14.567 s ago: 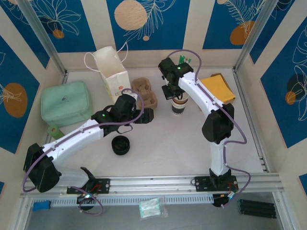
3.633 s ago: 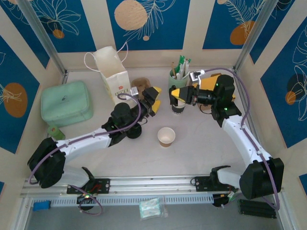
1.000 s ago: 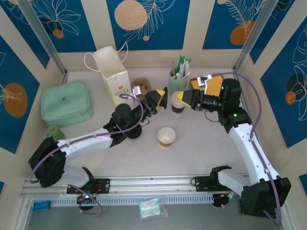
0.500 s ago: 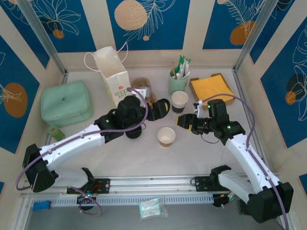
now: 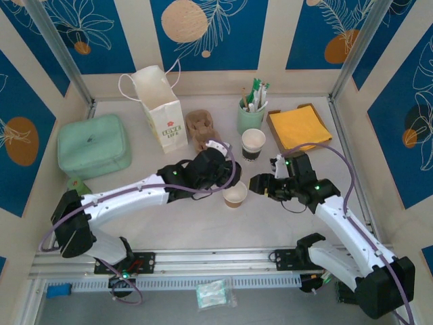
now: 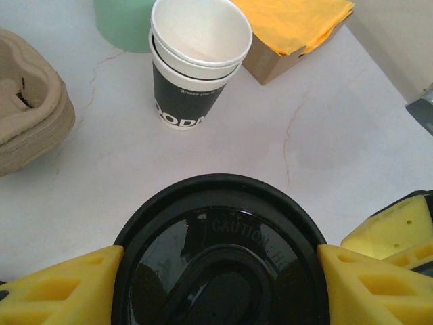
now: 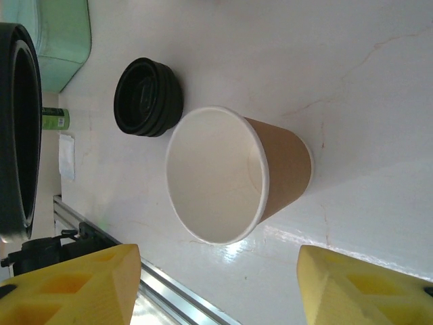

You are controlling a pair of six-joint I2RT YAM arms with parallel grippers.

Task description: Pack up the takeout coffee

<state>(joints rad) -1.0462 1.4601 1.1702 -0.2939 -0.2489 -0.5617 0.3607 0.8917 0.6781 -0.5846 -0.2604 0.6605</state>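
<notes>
The takeout coffee [image 5: 254, 143] [image 6: 199, 61] stands upright at the back of the table, white above a black band, with a second cup nested in it. No gripper touches it. My left gripper [image 5: 226, 177] [image 6: 220, 271] is shut on a round black lid [image 6: 220, 250], holding it by its rim just left of and over a brown paper cup [image 5: 235, 194]. My right gripper [image 5: 260, 184] [image 7: 216, 261] stands open to the right of that brown cup [image 7: 237, 172], its yellow pads [image 7: 74, 284] wide apart and holding nothing.
A white paper bag [image 5: 162, 108] and a stack of pulp cup carriers [image 5: 201, 128] [image 6: 30, 108] stand at the back. A mint-green cup of stirrers [image 5: 250, 115], a box of orange napkins [image 5: 298, 127] and a green pouch [image 5: 93, 144] are nearby. Spare black lids [image 7: 147, 97] sit stacked left of the brown cup.
My left arm has carried the black lid rightward and nearer, up to the brown cup. My right gripper has dropped away from the takeout coffee and swung toward the brown cup.
</notes>
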